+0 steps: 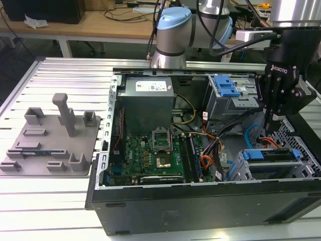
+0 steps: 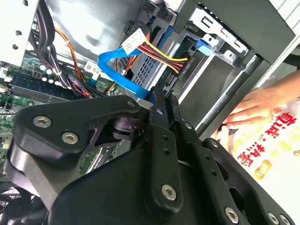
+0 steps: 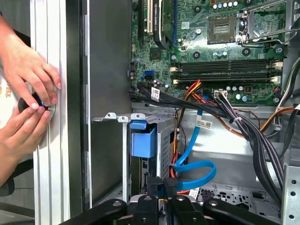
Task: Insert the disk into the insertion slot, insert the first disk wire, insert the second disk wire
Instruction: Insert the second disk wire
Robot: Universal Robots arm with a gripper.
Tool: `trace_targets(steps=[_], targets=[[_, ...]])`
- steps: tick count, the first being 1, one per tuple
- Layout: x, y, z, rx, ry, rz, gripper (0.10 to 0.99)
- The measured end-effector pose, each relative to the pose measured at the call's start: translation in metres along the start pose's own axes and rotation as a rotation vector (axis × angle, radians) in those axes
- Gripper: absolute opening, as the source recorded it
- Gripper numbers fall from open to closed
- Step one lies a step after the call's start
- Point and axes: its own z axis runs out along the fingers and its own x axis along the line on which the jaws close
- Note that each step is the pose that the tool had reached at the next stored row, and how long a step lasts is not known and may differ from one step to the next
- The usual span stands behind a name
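On the exterior view's right, the disk [image 1: 271, 159] sits seated in the insertion slot [image 1: 301, 150]. Above it the tool [image 1: 269, 131] hangs, fingers pinched together on a blue wire [image 2: 123, 70]; wire insertion seems underway, needing careful connector alignment.

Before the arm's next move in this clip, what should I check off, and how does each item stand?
1. The disk is in the insertion slot: ok, its blue carrier sits in the mouth.
2. The gripper is shut on the blue flat wire: ok.
3. The wire end is seated in the disk: cannot tell.
4. The person's hands are away from the case: not ok, they rest on the table beside its wall.
5. The coloured wire bundle is clear of the gripper: ok, it lies beyond the fingertips.
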Motion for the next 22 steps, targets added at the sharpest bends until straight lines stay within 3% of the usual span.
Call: trace_targets(steps=[12, 13, 14, 15, 20, 22], targets=[[-0.0021, 0.0014, 0.0052, -0.003, 0.0006, 0.006, 0.161], [-0.0018, 0.0015, 0.0060, -0.003, -0.0027, 0.007, 0.161], [-0.0010, 0.0015, 0.0066, -0.002, -0.0122, 0.009, 0.161], [0.0009, 0.0017, 0.0074, 0.003, -0.0393, 0.013, 0.161], [0.0144, 0.0024, 0.0127, 0.007, -0.0451, 0.015, 0.161], [0.0180, 0.0026, 0.0140, 0.019, -0.0792, 0.021, 0.161]])
